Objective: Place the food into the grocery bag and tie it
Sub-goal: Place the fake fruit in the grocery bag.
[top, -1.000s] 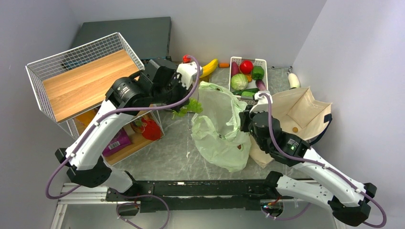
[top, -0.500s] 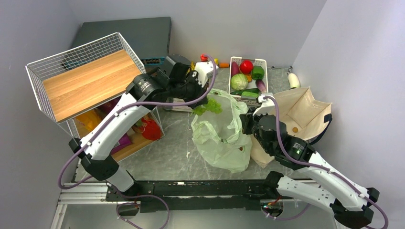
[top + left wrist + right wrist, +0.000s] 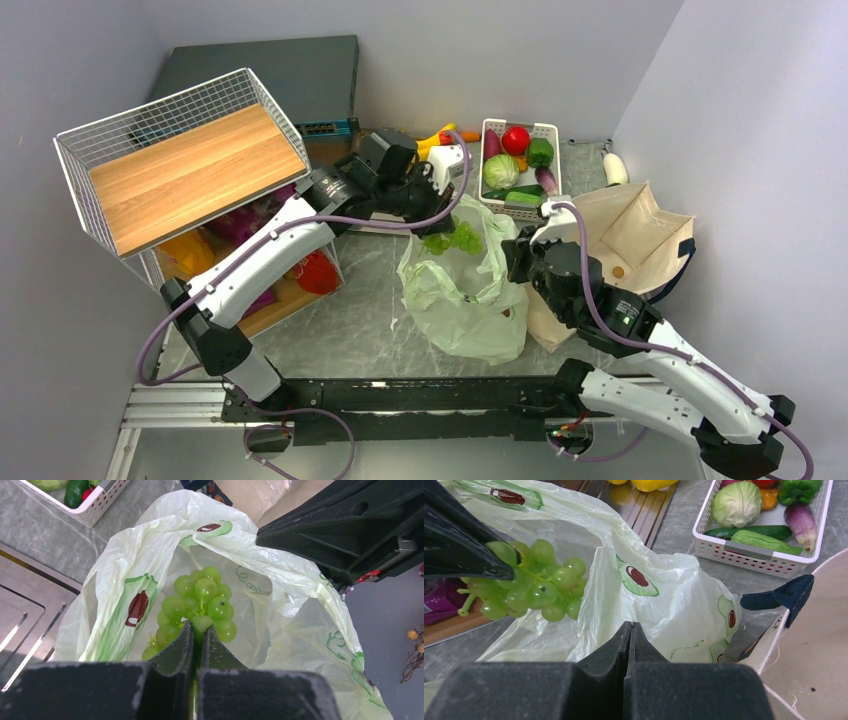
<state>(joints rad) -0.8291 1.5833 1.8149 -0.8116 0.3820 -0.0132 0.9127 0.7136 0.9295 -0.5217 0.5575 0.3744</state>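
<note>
The grocery bag is pale-green plastic with avocado prints and lies mid-table with its mouth held open. My left gripper is shut on the stem of a bunch of green grapes and holds it just above the bag's mouth. In the left wrist view the grapes hang past my fingertips over the bag's inside. My right gripper is shut on the bag's right edge and holds it up. The grapes also show in the right wrist view. Yellow bananas lie at the back.
A white basket of vegetables stands at the back right of the bag. A beige canvas tote lies to the right of my right arm. A wire rack with a wooden top stands at the left, with packets under it.
My left arm has swung right with the grapes, from beside the rack to over the bag's mouth. My right gripper has kept hold of the bag's edge, and the bag stands a little more bunched.
</note>
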